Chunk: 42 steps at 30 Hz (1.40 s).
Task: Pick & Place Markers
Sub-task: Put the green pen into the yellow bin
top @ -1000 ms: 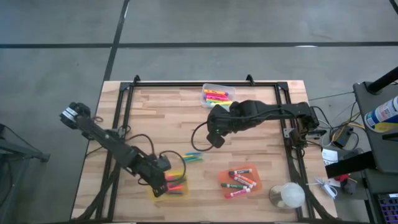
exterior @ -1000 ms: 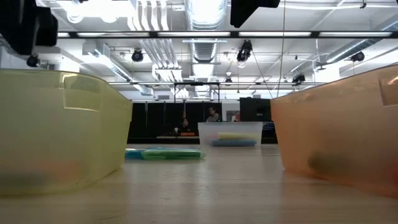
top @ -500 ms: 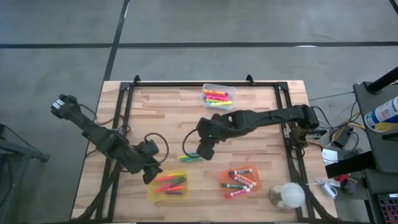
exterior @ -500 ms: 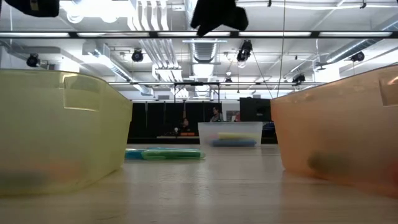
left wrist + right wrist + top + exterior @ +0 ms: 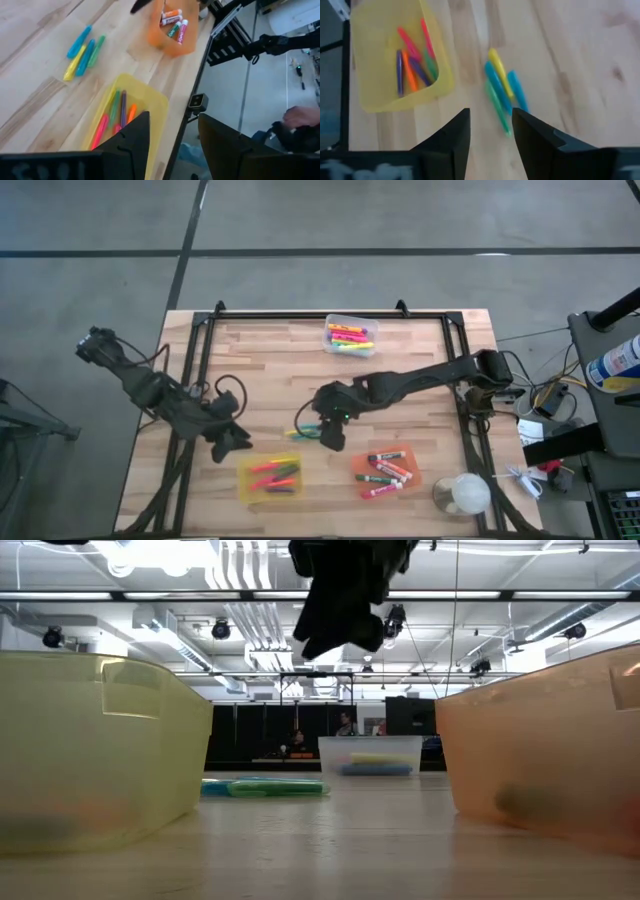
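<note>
No readable labels. My left tool (image 5: 228,442) hovers open beside the yellow bin (image 5: 272,478) of markers (image 5: 275,475). My right tool (image 5: 333,436) hangs open above loose markers (image 5: 306,431) on the desk (image 5: 270,365).

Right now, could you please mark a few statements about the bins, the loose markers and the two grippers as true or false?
1. The loose markers lie on the table between the yellow bin and the clear bin. True.
2. The orange bin is empty. False: it holds several white-barrelled markers.
3. The right gripper is above the loose markers with its fingers apart and nothing between them. True.
4. The left gripper is shut on a pink marker. False: it is open and empty, beside the yellow bin.
5. The yellow bin holds no markers. False: pink, orange, green and purple ones lie in it.
</note>
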Motion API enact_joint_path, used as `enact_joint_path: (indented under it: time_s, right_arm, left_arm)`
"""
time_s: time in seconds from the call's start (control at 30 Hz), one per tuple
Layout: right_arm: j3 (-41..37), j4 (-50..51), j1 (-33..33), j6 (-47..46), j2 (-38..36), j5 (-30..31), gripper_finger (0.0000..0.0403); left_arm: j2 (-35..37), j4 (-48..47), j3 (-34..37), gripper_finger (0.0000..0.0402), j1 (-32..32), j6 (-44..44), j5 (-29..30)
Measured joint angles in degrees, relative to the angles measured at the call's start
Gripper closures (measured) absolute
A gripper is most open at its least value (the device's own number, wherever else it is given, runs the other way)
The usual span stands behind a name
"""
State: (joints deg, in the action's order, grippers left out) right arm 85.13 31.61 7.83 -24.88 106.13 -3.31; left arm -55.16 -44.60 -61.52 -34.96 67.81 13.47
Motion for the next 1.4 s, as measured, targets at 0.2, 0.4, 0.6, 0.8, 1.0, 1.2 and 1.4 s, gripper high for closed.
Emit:
enact_joint_path:
  time_s: [0.2, 0.4, 0.6, 0.8, 1.0, 1.2, 1.4]
  right_arm:
    - [-4.8, -8.68, 0.22, 2.91, 0.64, -3.68, 0.027]
    - [-6.02, -9.25, 0.5, 10.3, 2.44, -4.84, 0.0258]
    - [-4.19, -11.11, 0.58, 11.18, 8.2, -5.95, 0.025]
    - [0.94, -7.4, 1.01, 11.57, 14.24, -6.38, 0.0261]
    - [5.8, 0.46, 0.88, 13.1, 17.91, -5.77, 0.0276]
    - [5.81, 2.15, 0.91, 13.53, 18.25, -5.72, 0.0288]
    - [6.38, 3.28, 0.92, 15.32, 18.19, -4.76, 0.0296]
  left_arm:
    - [0.5, 0.0, 0.0, 0.0241, 0.0, -0.45, 0.11]
    - [0.33, -0.1, 0.02, 0.0241, 0.0, -0.48, 1.11]
    - [0.24, -0.41, 0.02, 0.0241, 0.0, -0.2, 1.2]
    - [0.25, -0.44, 0.04, 0.0241, 0.0, 0.94, 1.19]
    - [0.29, -0.46, 0.04, 0.0241, 0.0, 1.16, 1.07]
    - [0.31, -0.44, 0.04, 0.0241, 0.0, 1.13, 1.05]
    - [0.31, -0.46, 0.04, 0.0241, 0.0, 1.16, 1.03]
